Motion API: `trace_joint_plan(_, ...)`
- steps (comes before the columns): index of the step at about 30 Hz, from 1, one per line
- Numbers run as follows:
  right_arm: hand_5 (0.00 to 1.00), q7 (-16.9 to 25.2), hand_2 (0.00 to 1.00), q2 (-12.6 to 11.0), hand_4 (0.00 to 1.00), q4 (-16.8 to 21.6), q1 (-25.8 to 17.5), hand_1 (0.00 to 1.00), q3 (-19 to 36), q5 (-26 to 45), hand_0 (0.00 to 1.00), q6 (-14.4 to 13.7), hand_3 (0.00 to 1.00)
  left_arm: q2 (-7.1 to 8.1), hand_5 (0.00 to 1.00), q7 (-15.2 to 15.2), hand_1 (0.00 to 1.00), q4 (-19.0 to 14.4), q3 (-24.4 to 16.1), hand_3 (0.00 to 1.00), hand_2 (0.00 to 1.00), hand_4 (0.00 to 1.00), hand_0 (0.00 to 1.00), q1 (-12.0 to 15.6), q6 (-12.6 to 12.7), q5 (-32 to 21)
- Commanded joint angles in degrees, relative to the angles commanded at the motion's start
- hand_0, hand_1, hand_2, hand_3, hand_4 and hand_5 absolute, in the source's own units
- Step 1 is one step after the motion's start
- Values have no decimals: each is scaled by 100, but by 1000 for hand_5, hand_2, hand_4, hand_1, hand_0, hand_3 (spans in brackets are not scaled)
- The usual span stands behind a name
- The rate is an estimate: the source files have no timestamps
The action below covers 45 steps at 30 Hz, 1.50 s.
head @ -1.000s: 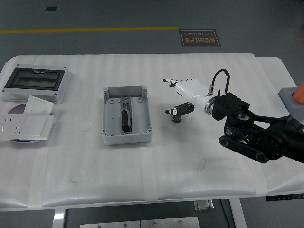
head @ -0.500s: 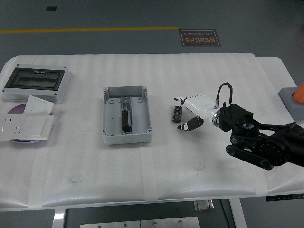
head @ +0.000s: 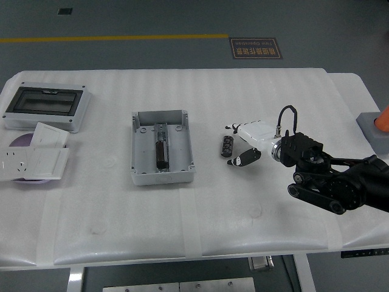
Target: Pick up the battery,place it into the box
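Since a second earlier, the right hand [head: 243, 146] had come down and drawn back toward the desk's near side, and the battery [head: 226, 146] that had been under its fingers now lay bare on the desk [head: 255, 207]. Over the last half second almost nothing had shifted. The black forearm came in from the right edge, wrist bent, with the white hand lying low and pointing left. Its dark fingers [head: 244, 159] were loosely spread and held nothing — the lower one sat just beside the battery (whether touching, I could not tell). The battery lay right of the open grey box [head: 182, 143], well apart from it, not yet inside.
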Motion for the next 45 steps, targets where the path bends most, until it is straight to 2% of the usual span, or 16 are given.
trace_joint_plan(2, 469, 14, 806, 19, 898, -35, 4, 794, -16, 29, 815, -22, 897, -1, 389, -9, 663, 0, 14, 587, 619, 441, 652, -6, 4, -16)
trace_joint_plan(3, 472, 21, 730, 29, 851, -48, 7, 748, -24, 43, 779, -34, 768, -1, 388, -12, 664, 0, 19, 588, 619, 439, 652, -8, 5, -24)
trace_joint_plan(8, 472, 39, 730, 67, 851, -83, 15, 748, -61, 88, 779, -77, 768, 2, 388, -17, 664, 0, 18, 588, 619, 439, 652, -9, 10, -20)
trace_joint_plan(9, 457, 38, 677, 74, 813, -87, 15, 723, -67, 92, 751, -82, 686, 4, 390, -17, 663, 0, 16, 588, 619, 437, 652, -7, 10, -18)
trace_joint_plan(19, 452, 59, 670, 146, 797, -120, 13, 715, -91, 160, 747, -143, 676, -2, 395, -31, 663, 0, 47, 589, 619, 438, 652, -2, 25, -42)
trace_joint_plan(26, 455, 62, 665, 111, 792, -64, 25, 711, -7, 107, 744, -177, 668, -9, 395, -34, 663, 0, 29, 590, 619, 438, 652, 0, 40, -22)
trace_joint_plan(30, 459, 3, 661, 38, 790, 170, 86, 709, 232, -69, 743, -176, 663, -8, 413, -25, 663, 0, -2, 595, 619, 453, 652, 8, 40, 16)
trace_joint_plan(35, 459, -85, 655, -1, 792, 692, 167, 703, 724, -369, 733, -206, 661, -4, 420, -19, 664, 0, -17, 599, 619, 462, 652, 21, 38, 37)
trace_joint_plan(38, 459, -113, 655, 44, 792, 949, 188, 703, 964, -500, 733, -239, 661, -3, 420, -22, 664, 0, -3, 599, 619, 462, 652, 20, 40, 24)
trace_joint_plan(39, 438, -120, 656, 66, 764, 1019, 196, 701, 1017, -531, 734, -249, 660, -3, 427, -23, 664, 0, 0, 600, 619, 466, 652, 18, 42, 20)
trace_joint_plan(45, 439, -139, 654, 267, 761, 1403, 222, 699, 1128, -593, 734, -314, 659, -7, 428, -9, 663, 0, -41, 601, 619, 467, 652, 23, 41, 62)
